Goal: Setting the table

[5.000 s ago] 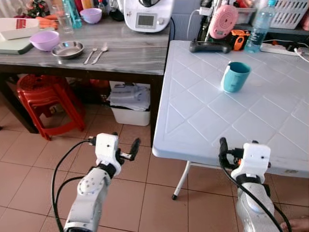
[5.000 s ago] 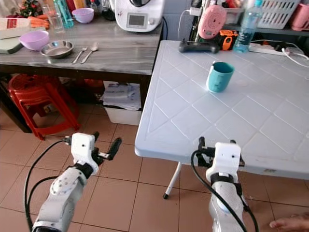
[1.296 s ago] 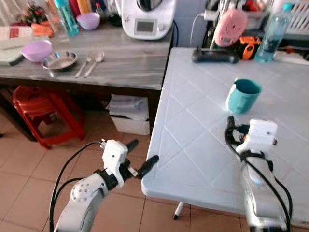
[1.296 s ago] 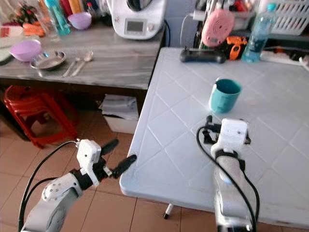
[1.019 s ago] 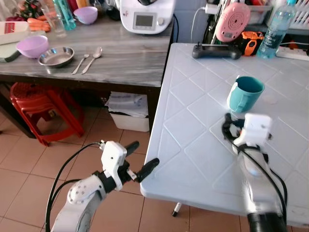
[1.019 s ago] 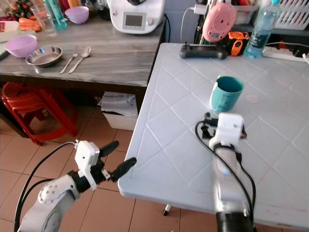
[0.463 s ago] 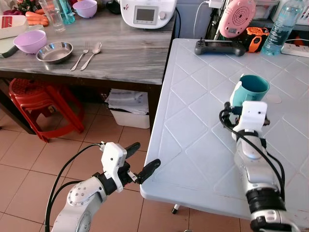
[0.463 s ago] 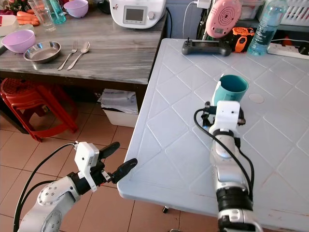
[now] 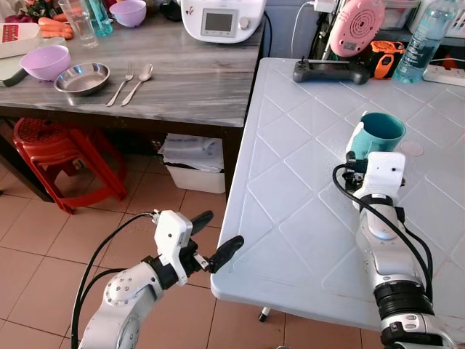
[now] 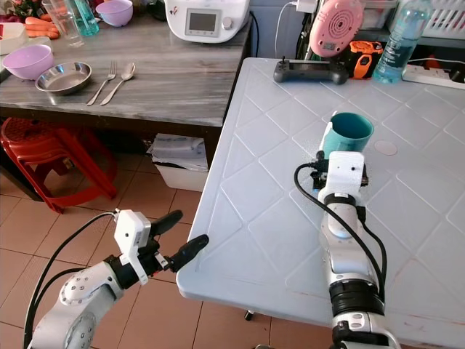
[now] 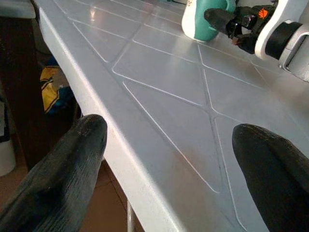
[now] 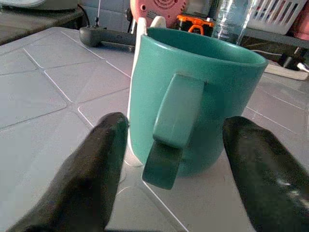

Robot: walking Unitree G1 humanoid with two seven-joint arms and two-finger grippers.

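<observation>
A red plastic stool (image 9: pixel 62 156) stands under the grey wooden counter (image 9: pixel 196 83). A white kitchen machine (image 9: pixel 221 18) sits on that counter. On the white table: a black game controller (image 9: pixel 330 71), a pink round speaker (image 9: pixel 356 27), a clear water bottle (image 9: pixel 425 36).

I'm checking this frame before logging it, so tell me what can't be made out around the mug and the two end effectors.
- Teal mug: its inside is hidden by its own rim in the right wrist view.
- Right end effector: in the eye views its white wrist housing covers the fingers; in the right wrist view the tips are in frame on either side of the mug, but contact with the mug is unclear.
- Left end effector: whether it touches the white table edge is unclear.
</observation>
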